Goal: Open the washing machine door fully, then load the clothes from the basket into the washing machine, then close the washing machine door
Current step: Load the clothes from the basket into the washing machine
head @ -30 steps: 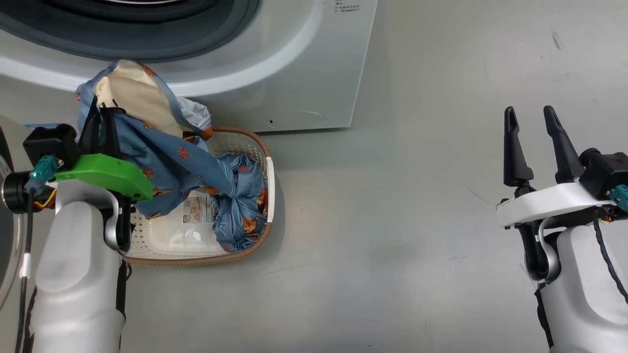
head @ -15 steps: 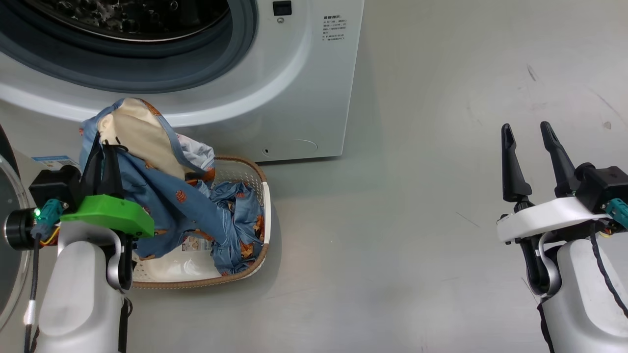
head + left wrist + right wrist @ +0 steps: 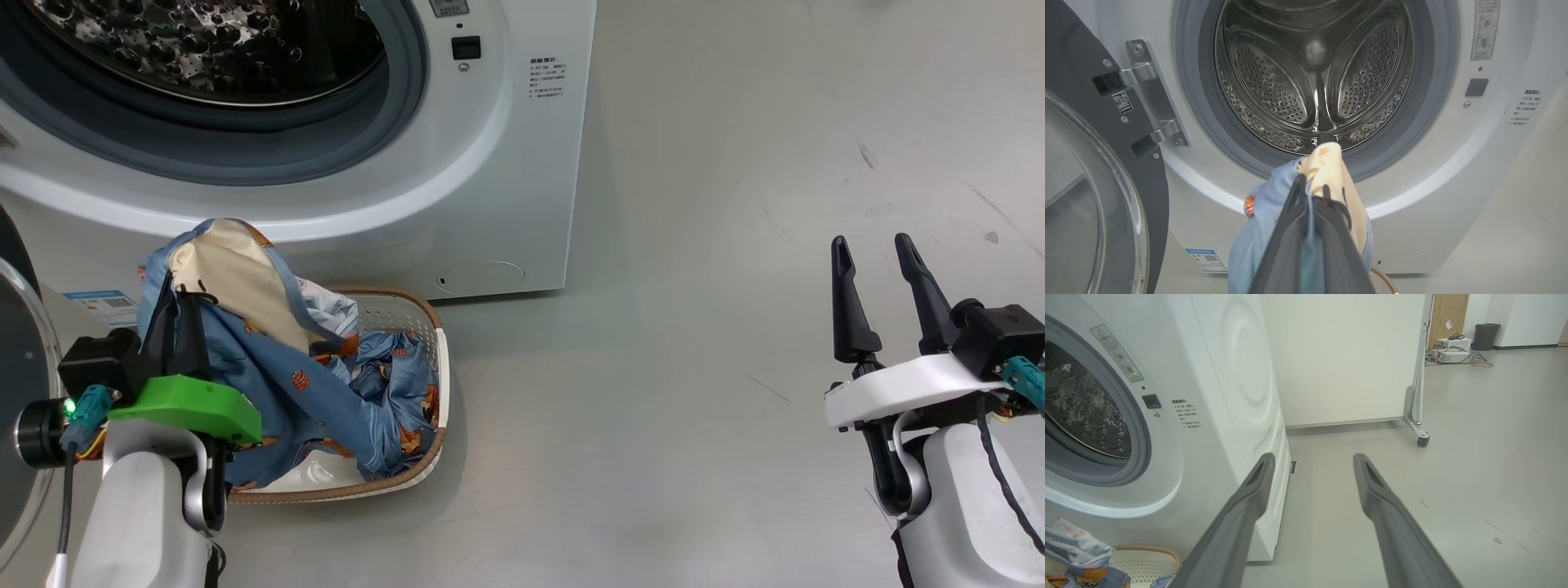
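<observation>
While pinched shut on the light blue animal-printed fabric clothes (image 3: 326,392), left tool (image 3: 181,310) sits lower left | right tool (image 3: 871,249), lower right: wide open, empty

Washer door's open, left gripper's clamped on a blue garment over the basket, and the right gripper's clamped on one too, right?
No: the right gripper is open and holds nothing, as the head view shows. The rest stands: the washing machine door is open, and the left gripper is shut on the clothes over the basket.
</observation>
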